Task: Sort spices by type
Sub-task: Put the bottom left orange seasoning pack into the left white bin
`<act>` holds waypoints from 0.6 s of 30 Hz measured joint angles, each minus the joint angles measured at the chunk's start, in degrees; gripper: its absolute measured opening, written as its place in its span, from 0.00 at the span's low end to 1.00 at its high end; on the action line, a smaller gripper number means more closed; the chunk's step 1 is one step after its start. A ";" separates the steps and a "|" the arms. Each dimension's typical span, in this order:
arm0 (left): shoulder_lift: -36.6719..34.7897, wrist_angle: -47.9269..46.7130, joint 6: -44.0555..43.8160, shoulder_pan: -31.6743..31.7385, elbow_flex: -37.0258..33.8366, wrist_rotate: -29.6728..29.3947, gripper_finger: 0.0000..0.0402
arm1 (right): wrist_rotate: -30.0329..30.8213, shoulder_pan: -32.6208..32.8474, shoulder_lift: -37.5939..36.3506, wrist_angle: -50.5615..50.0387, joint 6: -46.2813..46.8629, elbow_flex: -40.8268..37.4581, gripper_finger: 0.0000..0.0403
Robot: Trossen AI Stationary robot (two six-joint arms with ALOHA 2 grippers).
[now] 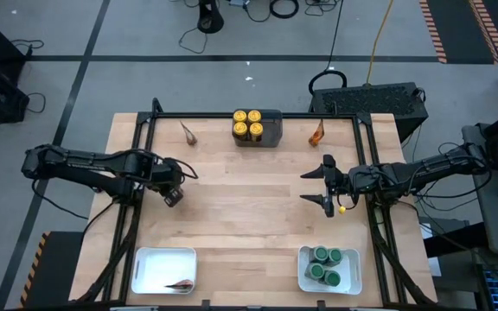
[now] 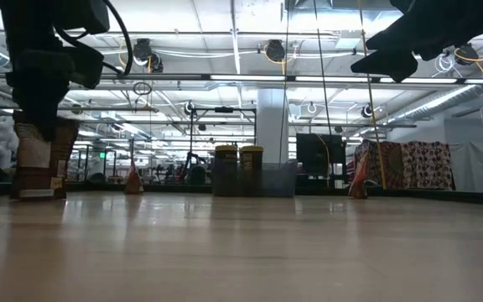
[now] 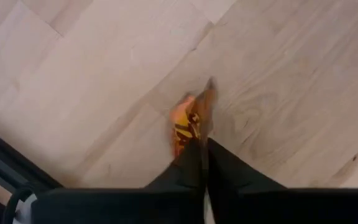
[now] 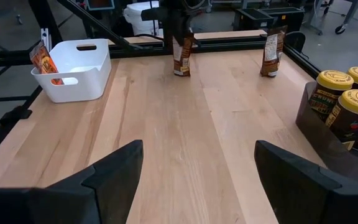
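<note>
My left gripper (image 1: 173,195) stands over the left part of the table, shut on a brown-orange packet (image 3: 191,121); the right wrist view shows that packet (image 4: 180,57) upright under the fingers. My right gripper (image 1: 322,186) hovers open over the right part of the table, touching nothing. Two more packets stand on their lower edges near the far edge, one left (image 1: 188,134) and one right (image 1: 318,132). Yellow-lidded jars (image 1: 248,122) sit in the dark grey bin (image 1: 271,127). Green-lidded jars (image 1: 327,264) fill the near right white tray (image 1: 304,278). Another packet (image 1: 180,283) leans in the near left white tray (image 1: 150,269). My left gripper pinches the packet's top edge (image 3: 197,140) between its two fingers, which come from above and point down. The packet hangs upright below them (image 2: 40,159). Its lower edge (image 4: 180,73) is at the tabletop; whether it touches the wood I cannot tell.
Black frame rails (image 1: 232,115) run along the table's far and side edges. The bin sits at the middle of the far edge, the two trays at the near corners. Bare wood (image 1: 249,207) lies between the two grippers.
</note>
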 joint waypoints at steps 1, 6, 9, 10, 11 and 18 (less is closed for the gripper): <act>0.00 0.00 0.01 0.01 0.00 0.00 0.03 | 0.00 0.00 0.00 0.00 0.00 0.00 0.72; 0.00 0.05 2.48 -0.06 0.00 0.03 0.01 | 0.00 0.02 0.00 0.00 0.00 0.00 0.72; -0.04 -0.59 3.59 -0.06 0.50 0.90 0.01 | 0.00 0.01 0.00 -0.02 0.00 0.00 0.72; -0.04 -0.70 3.96 -0.06 1.07 1.30 0.01 | 0.00 0.00 0.00 -0.02 0.00 0.00 0.72; -0.04 -0.57 4.07 -0.07 1.85 1.78 0.01 | 0.00 0.01 0.00 -0.02 0.00 0.00 0.72; -0.07 -0.62 5.42 -3.27 9.04 6.56 0.00 | 0.00 0.02 0.00 -0.24 0.00 0.00 0.72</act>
